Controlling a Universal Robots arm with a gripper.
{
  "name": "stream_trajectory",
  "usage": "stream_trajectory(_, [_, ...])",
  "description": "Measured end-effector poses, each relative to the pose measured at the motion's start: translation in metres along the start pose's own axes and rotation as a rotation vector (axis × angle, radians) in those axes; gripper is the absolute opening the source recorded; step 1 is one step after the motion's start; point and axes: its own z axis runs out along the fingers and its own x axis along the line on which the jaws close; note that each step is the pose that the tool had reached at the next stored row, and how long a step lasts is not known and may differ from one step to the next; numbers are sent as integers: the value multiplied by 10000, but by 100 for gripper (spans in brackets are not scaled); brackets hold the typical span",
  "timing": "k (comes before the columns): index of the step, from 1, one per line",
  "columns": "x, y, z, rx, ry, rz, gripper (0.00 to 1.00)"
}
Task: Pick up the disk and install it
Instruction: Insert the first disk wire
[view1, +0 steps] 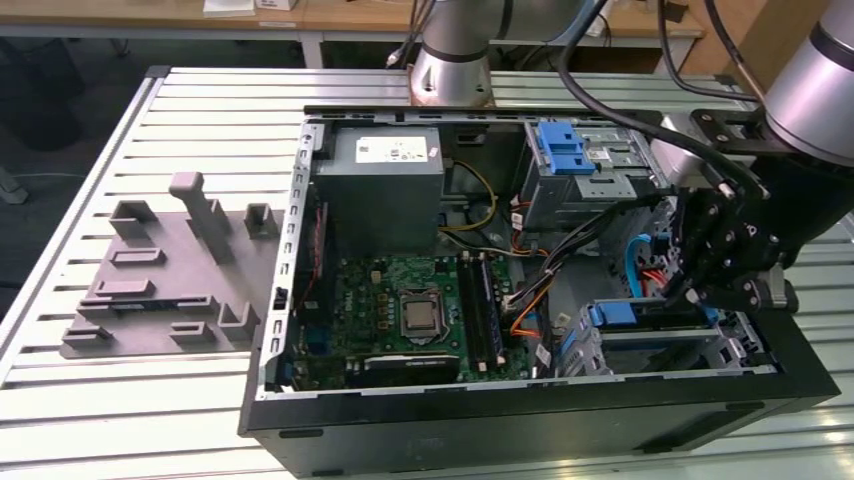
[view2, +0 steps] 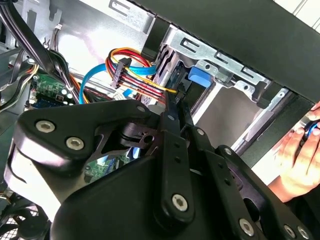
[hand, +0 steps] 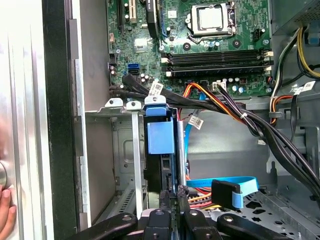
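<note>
A slatted metal desk (view1: 80, 180) carries an open black computer case (view1: 534, 420) lying on its side, with a grey moulded holder (view1: 160, 280) beside it toward the exterior view's left. Inside the case sit a grey power supply box (view1: 387, 175), a green circuit board (view1: 414, 310) and a metal drive cage (hand: 120, 165) at the corner toward the exterior view's right.

The robot arm (view1: 827, 80) reaches down over that corner, and its black pincer (view1: 714, 265) hangs right above the cage. In the first wrist view the disk (hand: 161, 150) stands on edge in a slot of the cage, its blue carrier frame and blue tab facing the camera, and most of its body is already sunk between the cage walls. The pincer (hand: 172, 212) in that view is drawn narrow, its tips meeting at the disk's outer edge; I judge that it is either gripping that edge or pressing on it, and I cannot tell which.

So the pick-up looks finished and the install is well along: the disk is in its bay. Whether it is seated fully home is not clear. A blue flat cable (hand: 225, 187) with a black plug lies loose just beside the bay, not joined to the disk.

A person's hand (view2: 300, 160) rests at the outer side of the case.
</note>
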Motion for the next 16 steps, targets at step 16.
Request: stream_trajectory(16, [10,0,-15,-35,2,26,24])
